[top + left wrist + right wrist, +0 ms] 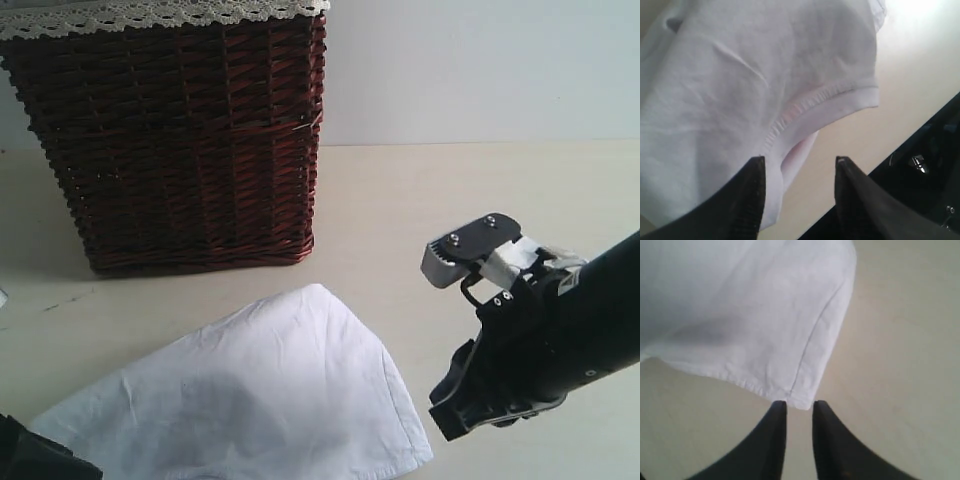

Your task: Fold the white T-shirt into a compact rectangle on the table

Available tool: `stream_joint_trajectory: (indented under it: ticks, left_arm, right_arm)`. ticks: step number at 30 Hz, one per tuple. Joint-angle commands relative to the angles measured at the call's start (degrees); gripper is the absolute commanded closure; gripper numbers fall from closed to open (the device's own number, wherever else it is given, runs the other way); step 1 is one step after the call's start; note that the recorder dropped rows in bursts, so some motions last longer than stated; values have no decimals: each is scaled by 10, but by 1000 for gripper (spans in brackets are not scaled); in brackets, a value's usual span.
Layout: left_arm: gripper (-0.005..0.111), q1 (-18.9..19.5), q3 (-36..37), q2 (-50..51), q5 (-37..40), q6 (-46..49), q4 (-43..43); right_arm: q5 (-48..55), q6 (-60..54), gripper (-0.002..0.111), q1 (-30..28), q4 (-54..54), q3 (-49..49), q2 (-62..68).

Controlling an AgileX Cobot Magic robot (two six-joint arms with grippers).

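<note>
On the counter (480, 190), just in front of the basket (180, 140) and apart from it, the shirt (250, 400) lay spread as a rough white wedge. It was narrow toward the basket and wider toward the near edge, with no red band showing. That shape was no rectangle, so the folding looked only partly done.

The right hand (799, 407) hovered low beside the shirt's hemmed corner. Its two fingers were parted by a narrow gap and held nothing; the corner sat just beyond their tips. The left hand (800, 162) hung over a stitched hem on the other side, its fingers spread wide with cloth and bare counter showing between them. It seemed to grip nothing, though one finger hid part of the fabric; the hand was well clear of the cloth.

The step in hand looked like lining up for another fold. The next move would call for each hand to dip and pinch its hem cleanly, top layers only. Both would then lift together and carry the cloth across evenly, so the edges meet square and no crease drags.
</note>
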Motion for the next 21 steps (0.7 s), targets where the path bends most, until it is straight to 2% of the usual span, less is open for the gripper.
stream_joint_trajectory:
  ticks: [1, 5, 9, 15, 21]
  left_arm:
    - [63, -1, 5, -3, -10, 4, -12]
    - [63, -1, 5, -3, -10, 4, -17]
    - [63, -1, 5, -3, -8, 4, -18]
    - [63, -1, 5, -3, -8, 4, -18]
    - [63, -1, 5, -3, -8, 4, -18]
  right_arm:
    - [-34, 4, 62, 1, 17, 23, 13]
    - [-42, -10, 58, 1, 87, 24, 42]
    - [-49, -82, 58, 1, 177, 24, 73]
    - [-76, -103, 58, 1, 198, 24, 129]
    - [-52, -212, 63, 1, 308, 24, 177]
